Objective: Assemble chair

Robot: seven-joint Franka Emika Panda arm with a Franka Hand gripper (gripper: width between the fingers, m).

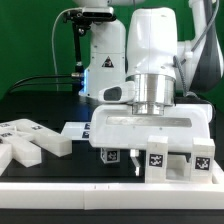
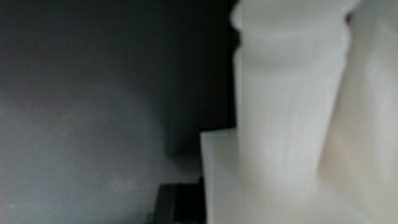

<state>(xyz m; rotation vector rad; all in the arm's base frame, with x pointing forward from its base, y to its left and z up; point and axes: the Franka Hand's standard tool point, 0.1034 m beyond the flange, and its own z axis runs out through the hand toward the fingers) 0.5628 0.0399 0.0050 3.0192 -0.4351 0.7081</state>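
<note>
In the exterior view, a black matte worktop (image 1: 45, 105) stands before a green backdrop (image 1: 30, 40). The glossy white arm (image 1: 165, 45) reaches down over the exterior view's right half. It ends in a ribbed metal collar (image 1: 155, 92) set on a broad, smooth white housing.

The chair (image 1: 30, 145) is in loose pieces. A heap of chunky, square-edged white bars lies flat at the exterior view's left, some touching one another and carrying black-and-white square tags. Right below the housing, at the front, two blocky white posts (image 1: 158, 165) stand upright side by side, each with a tag on its near face. More tags show in the dark gap just beside them, towards the exterior view's left.

The fingers are partly hidden behind these posts and the housing. They are drawn fully together, but whether anything is pinched between them cannot be told. A pale strip (image 1: 100, 195) runs along the worktop's near edge.

In the wrist view everything is close and blurred. A smooth white column (image 2: 294, 110) with a rounded, swelling profile that narrows into a waist fills one side. A flatter white slab (image 2: 231, 180) with a straight edge lies against it. The rest is dull dark grey worktop (image 2: 89, 110). A small black patch (image 2: 178, 205) sits at the slab's foot, too blurred to identify.
</note>
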